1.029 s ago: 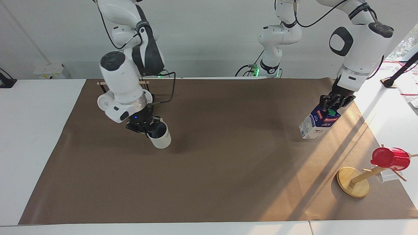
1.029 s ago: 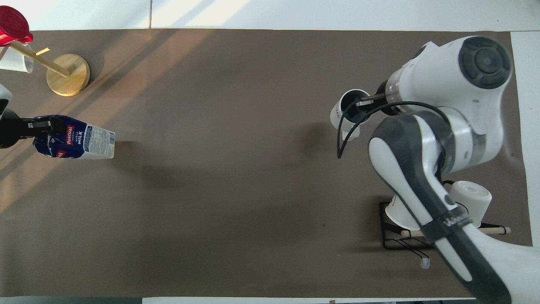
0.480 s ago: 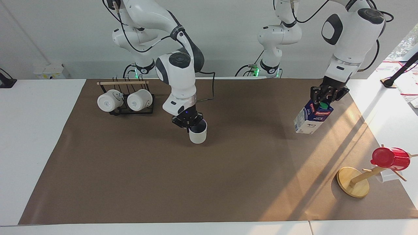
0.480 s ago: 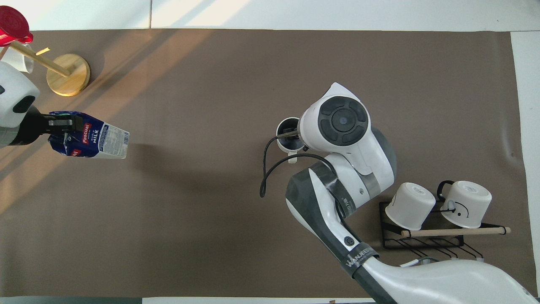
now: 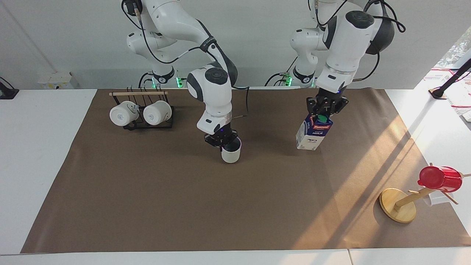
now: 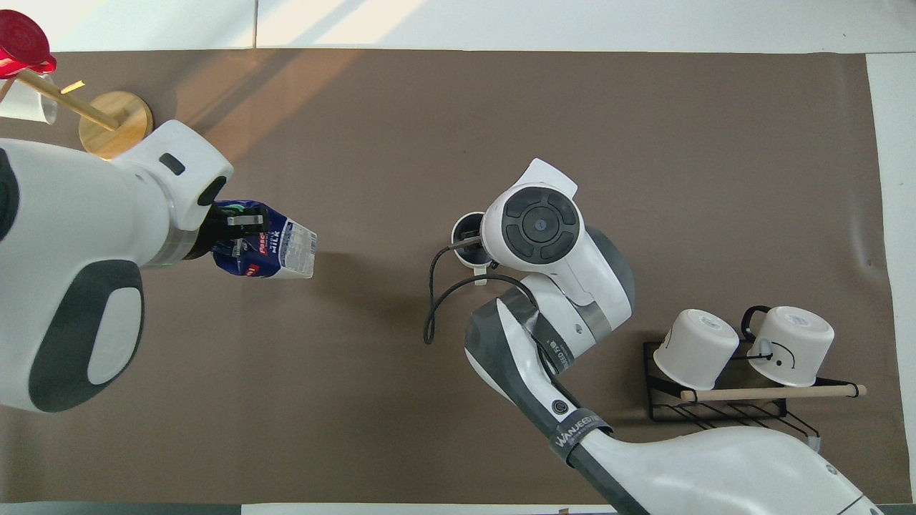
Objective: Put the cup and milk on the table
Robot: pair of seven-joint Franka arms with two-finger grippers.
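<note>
Clamped on the rim of the cup (image 5: 231, 151) is the right gripper (image 5: 222, 141), one finger seemingly inside the grey-blue bowl and one outside, over the middle of the brown paper sheet (image 5: 184, 206) that covers the table (image 5: 33, 154). The cup is held upright and looks to be at or just above the paper; whether its base is already down cannot be told. A ceramic mug like this would be judged stiff, fairly heavy for its size and breakable, so a gentle set-down is called for, and the rim grip seen here is a sound one provided the cup is not allowed to swing.

Toward the left arm's end, the milk (image 5: 312, 133) is gripped at its gabled top by the left gripper (image 5: 325, 106), the fingers closed about the ridge just above the green cap. The carton hangs slightly tilted, its white base close over the paper. Cardboard walls are likely to give under pressure, and liquid inside may slosh, so the stiffer folded top is the place to be held.

Nearer the robots, two white mugs (image 5: 141, 114) are seen on a black rack (image 5: 147, 125); farthest off, a red mug (image 5: 441, 179) is hung on a wooden stand (image 5: 397, 205).
</note>
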